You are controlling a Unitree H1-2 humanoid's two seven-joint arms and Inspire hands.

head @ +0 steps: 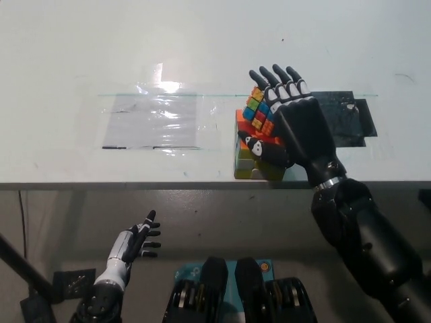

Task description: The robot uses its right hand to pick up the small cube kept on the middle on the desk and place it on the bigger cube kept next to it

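The small multicoloured cube sits on top of the bigger multicoloured cube, which stands near the table's front edge. My black right hand lies against the right side of both cubes. Its fingers are straight and spread, pointing away from me, and its thumb lies across the bigger cube's top just below the small cube. The hand is open and hides the right part of both cubes. My white left hand rests below the table edge at the lower left, open and holding nothing.
A clear plastic sheet is taped flat on the white table left of the cubes. A black patch lies behind my right hand. The table's front edge runs just below the bigger cube.
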